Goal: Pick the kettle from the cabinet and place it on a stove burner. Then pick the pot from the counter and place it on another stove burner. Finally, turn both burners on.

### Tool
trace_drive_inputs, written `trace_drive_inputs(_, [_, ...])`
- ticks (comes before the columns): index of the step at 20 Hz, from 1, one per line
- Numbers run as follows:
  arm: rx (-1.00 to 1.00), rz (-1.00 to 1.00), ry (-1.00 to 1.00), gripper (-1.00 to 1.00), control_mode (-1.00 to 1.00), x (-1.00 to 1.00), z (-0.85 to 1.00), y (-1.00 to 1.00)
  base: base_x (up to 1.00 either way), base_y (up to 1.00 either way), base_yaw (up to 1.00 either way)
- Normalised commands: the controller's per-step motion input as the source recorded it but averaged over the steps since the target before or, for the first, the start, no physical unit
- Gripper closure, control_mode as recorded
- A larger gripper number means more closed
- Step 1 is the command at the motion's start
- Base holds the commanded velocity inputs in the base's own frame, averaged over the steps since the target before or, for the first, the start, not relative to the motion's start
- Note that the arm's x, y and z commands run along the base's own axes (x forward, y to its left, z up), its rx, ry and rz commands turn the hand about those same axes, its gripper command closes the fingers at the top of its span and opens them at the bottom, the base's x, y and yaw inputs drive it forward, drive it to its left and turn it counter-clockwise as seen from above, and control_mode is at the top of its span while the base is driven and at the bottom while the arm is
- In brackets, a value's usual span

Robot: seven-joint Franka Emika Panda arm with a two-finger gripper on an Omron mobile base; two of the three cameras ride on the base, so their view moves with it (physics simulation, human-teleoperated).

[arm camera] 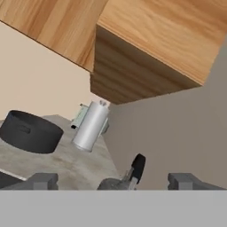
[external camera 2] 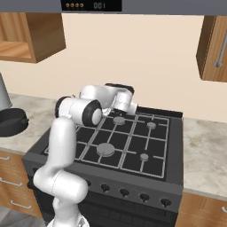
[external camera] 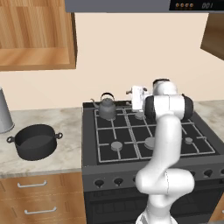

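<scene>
Meanwhile, spread hand [arm camera: 113, 179] just above kettle [external camera: 107, 108] on rear-left burner; hood display digits legible.

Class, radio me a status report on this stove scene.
Gripper open, beside kettle. Kettle on rear-left burner. Pot on counter, unobstructed.

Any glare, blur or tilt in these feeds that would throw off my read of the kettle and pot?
Left base view: flat, even light, no glare; kettle and pot read sharp. Right base view: equally even, but the arm hides the kettle. Hand view: strongly rolled, so the counter slopes; the pot is clear, and the gripper has its tips wide apart, cropped low.
</scene>
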Motion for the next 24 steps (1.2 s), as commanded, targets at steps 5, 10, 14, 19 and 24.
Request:
trace_drive_inputs(5, [-0.12,0.0,-0.12,-1.0,-1.0,-0.39,0.46,-0.16,0.0,0.0,0.0])
trace_drive_inputs(10, [-0.11,0.0,-0.16,-1.0,-1.0,-0.47,0.47,-0.09,0.0,0.0,0.0])
trace_drive_inputs(14, [-0.11,0.0,-0.14,-1.0,-1.0,-0.48,0.37,0.0,0.0,0.0,0.0])
trace_drive_inputs(19, [-0.13,0.0,-0.17,-1.0,-1.0,-0.5,0.32,0.0,0.0,0.0,0.0])
trace_drive_inputs(24, [-0.17,0.0,-0.21,-1.0,-1.0,-0.5,0.28,0.0,0.0,0.0,0.0])
